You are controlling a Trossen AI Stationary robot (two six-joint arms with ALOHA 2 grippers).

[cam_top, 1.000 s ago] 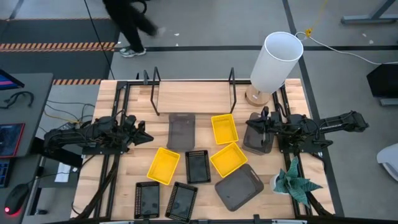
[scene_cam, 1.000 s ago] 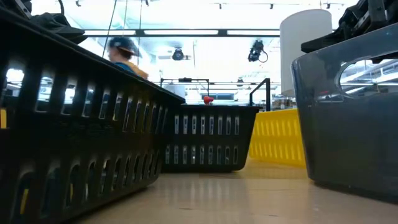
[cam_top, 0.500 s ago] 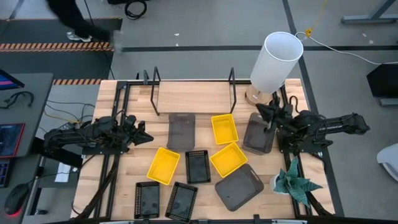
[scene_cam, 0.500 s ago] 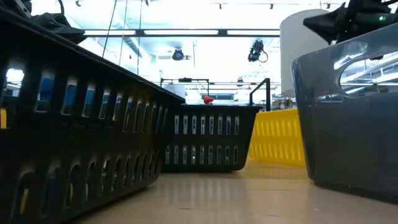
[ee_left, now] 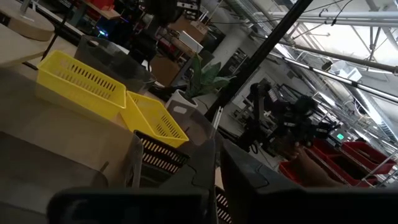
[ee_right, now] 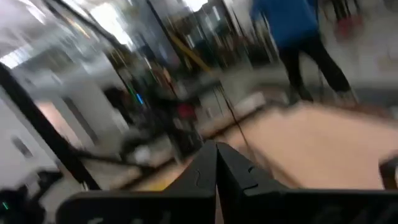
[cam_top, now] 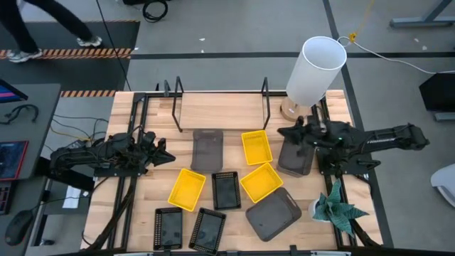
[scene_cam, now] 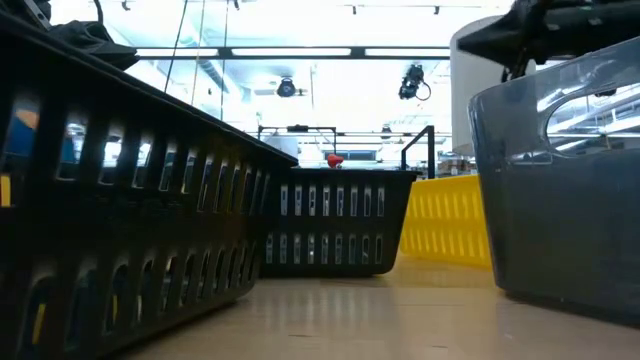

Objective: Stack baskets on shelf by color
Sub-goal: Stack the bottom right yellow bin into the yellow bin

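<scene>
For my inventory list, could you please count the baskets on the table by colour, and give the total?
Yellow baskets: 3
Dark grey baskets: 3
Black perforated baskets: 3
Total: 9

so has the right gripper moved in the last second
Yes. In the high view the right gripper first swung toward the white cylinder, then back out over the dark grey basket.
</scene>
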